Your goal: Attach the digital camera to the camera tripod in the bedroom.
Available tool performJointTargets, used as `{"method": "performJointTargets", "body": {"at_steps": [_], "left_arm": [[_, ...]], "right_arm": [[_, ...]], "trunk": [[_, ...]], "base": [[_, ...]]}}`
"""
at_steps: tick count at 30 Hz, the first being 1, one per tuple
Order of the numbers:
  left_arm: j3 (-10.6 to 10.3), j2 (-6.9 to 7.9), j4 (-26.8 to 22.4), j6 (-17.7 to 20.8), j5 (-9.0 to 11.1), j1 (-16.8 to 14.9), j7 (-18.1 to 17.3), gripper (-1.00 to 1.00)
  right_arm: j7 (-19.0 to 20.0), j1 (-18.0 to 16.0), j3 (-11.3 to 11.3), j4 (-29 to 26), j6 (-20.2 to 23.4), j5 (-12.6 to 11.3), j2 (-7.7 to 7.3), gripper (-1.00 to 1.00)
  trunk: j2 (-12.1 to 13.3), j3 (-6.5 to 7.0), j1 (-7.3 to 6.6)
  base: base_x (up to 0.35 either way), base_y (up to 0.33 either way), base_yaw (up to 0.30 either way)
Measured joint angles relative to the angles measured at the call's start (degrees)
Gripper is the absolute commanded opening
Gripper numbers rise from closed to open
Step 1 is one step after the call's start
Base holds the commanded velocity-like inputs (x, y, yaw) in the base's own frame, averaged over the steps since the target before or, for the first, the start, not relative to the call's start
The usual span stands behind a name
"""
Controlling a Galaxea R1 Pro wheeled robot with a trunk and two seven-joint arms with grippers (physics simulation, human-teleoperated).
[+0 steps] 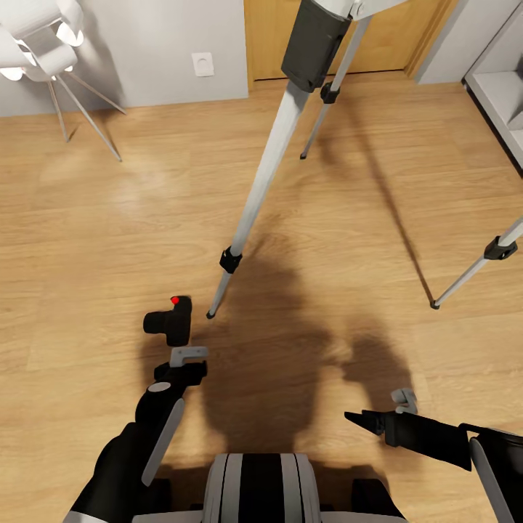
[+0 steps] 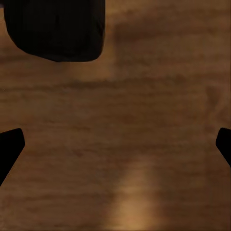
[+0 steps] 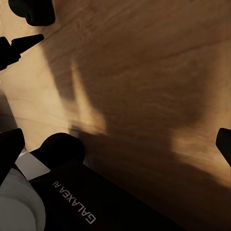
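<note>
wood floor (image 1: 87, 240) spreads bare between tripod (image 1: 250, 207) legs; camera (image 1: 170, 320) lies by the near foot, just ahead of the left gripper (image 1: 187, 360). left wrist: jaws released, camera (image 2: 55, 29) beyond. right wrist: right gripper (image 3: 115, 139) jaws released over floor.

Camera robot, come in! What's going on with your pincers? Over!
Both pincers open, empty. Left pincer above floor beside digital camera. Camera tripod stands just ahead. Nothing in between.
</note>
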Motion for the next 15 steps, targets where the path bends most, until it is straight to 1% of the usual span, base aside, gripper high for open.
{"method": "performJointTargets", "body": {"at_steps": [4,12,15], "left_arm": [[0.34,0.35,0.10,-0.09,-0.08,0.00,0.01,1.00],[2.13,0.94,0.10,-0.05,-0.09,0.00,-0.12,1.00],[2.37,1.07,0.10,-0.04,-0.10,-0.09,-0.17,1.00]], "right_arm": [[0.00,0.00,0.00,0.06,0.05,-0.07,0.01,1.00],[0.00,0.00,0.00,0.08,0.20,-0.08,0.01,1.00],[0.00,0.00,0.05,0.08,0.17,-0.09,0.03,1.00]], "trunk": [[0.00,0.00,0.00],[0.00,0.00,0.00],[0.00,0.00,0.00]], "base": [[0.000,0.000,0.000],[0.000,0.000,0.000],[0.000,0.000,0.000]]}}
